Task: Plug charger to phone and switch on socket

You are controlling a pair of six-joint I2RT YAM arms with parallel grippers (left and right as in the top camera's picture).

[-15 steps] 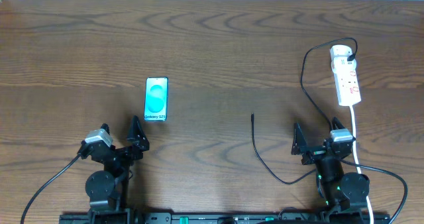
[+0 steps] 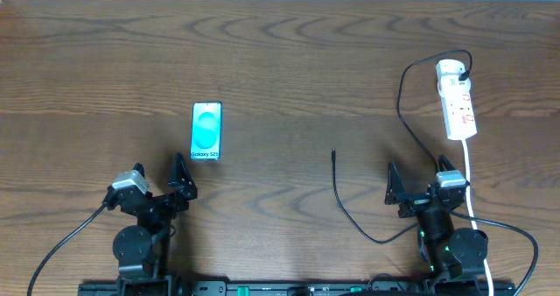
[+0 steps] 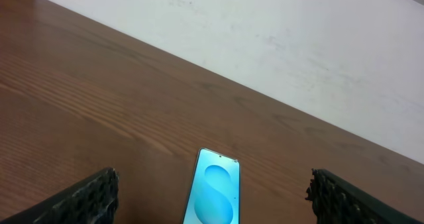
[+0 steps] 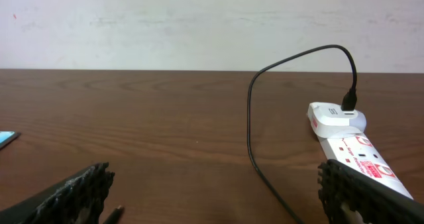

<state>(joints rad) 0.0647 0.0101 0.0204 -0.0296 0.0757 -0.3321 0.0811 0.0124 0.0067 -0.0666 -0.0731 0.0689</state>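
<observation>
Both open, holding nothing: left hand (image 2: 183, 179) near phone (image 2: 206, 131), right hand (image 2: 393, 187) beside charger (image 2: 343, 204). Charger plug sits in socket (image 2: 458, 103); its tip lies loose mid-worktop (image 2: 280, 59).

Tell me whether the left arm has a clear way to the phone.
Probably yes. The phone lies flat just ahead of the left gripper, whose jaws stand open, and only bare table shows between them. The charger cable lies off to the right, out of the path.
</observation>
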